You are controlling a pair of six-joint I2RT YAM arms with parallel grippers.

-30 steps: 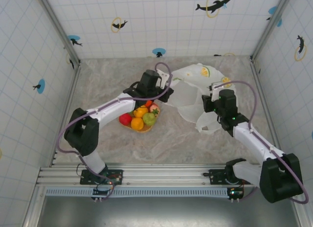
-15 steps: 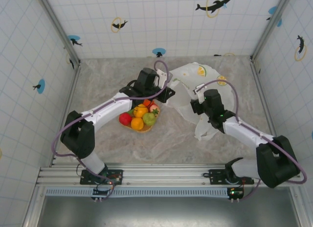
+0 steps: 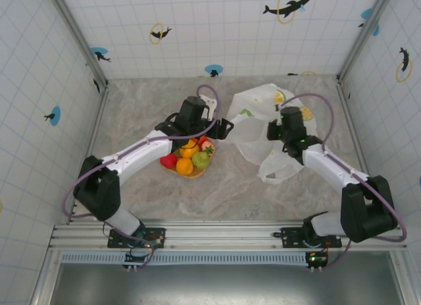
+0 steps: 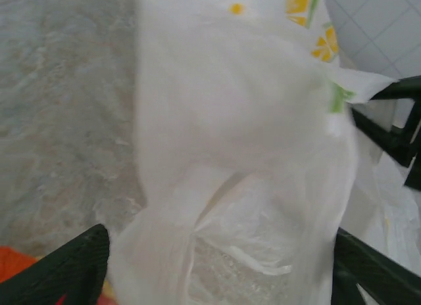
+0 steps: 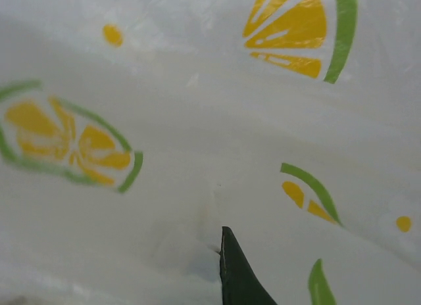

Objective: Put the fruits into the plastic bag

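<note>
Though the plastic bag [image 3: 253, 121] is badly crumpled, you can see where it lies: on the far right part of the tabletop [image 3: 145, 108], closer to the far edge than the near one, with its lemon-slice and leaf prints facing up.

The left gripper [image 3: 223, 129] reaches across from the near left corner and sits at the bag's left edge. From its wrist, the two dark green fingers [image 4: 72, 269] stand far apart at the bottom corners, so the jaws are wide. Translucent white film hangs in folds in the gap between them.

The right gripper [image 3: 272, 130] comes in from the near right corner and meets the bag around its middle, from the right side. Seen from that wrist, the plastic is very close, printed with yellow lemon wedges and green arcs. One dark pointed fingertip [image 5: 238, 275] pokes up at the bottom centre. Those jaws are closed, pinching the film.

The fruits [image 3: 188, 157] are heaped together left of the tabletop's centre in a tan woven basket [image 3: 195, 174]. A red one sits toward the left edge, an orange one toward the near edge and a green one on the right, with more orange and red behind them. The left arm passes over the far side of the heap. The heap is near the bag's left edge but apart from it.
</note>
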